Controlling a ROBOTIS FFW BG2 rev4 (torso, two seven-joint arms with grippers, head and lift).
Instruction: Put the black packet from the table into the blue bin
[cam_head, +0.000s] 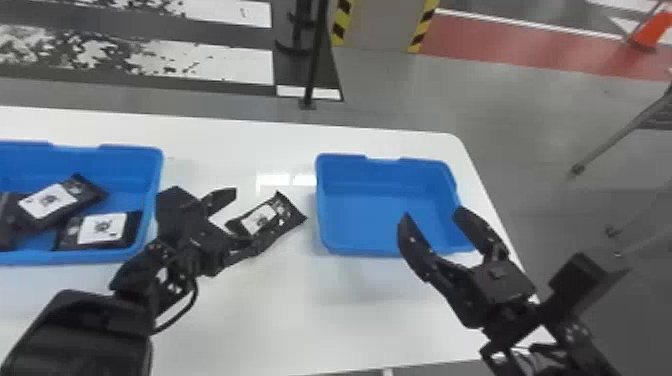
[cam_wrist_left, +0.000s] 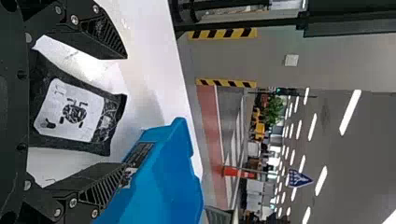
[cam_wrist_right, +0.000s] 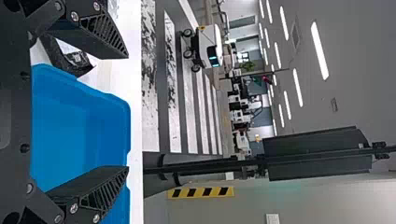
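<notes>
1. Hand of the left arm (cam_head: 250, 218): released, its two fingers spread wide.
2. Black packet (cam_head: 261, 220), label up, lies at that hand, between the spread fingers as the wrist camera sees it, over the bench (cam_head: 285, 310).
3. Step in hand looks like lining up for the grasp. Next, I judge, the fingers need to close on both edges of the packet, then lift; it looks soft and could fold or slip.
4. Just beyond the packet, on the hand's right, sits one blue bin (cam_head: 350, 177). Over its near side is the right hand (cam_head: 433, 214), fingers apart, which could crowd a drop there.
5. To the hand's left, a second blue bin (cam_head: 127, 172) holds more black packets (cam_head: 50, 200). Which bin is meant, I cannot tell.
</notes>
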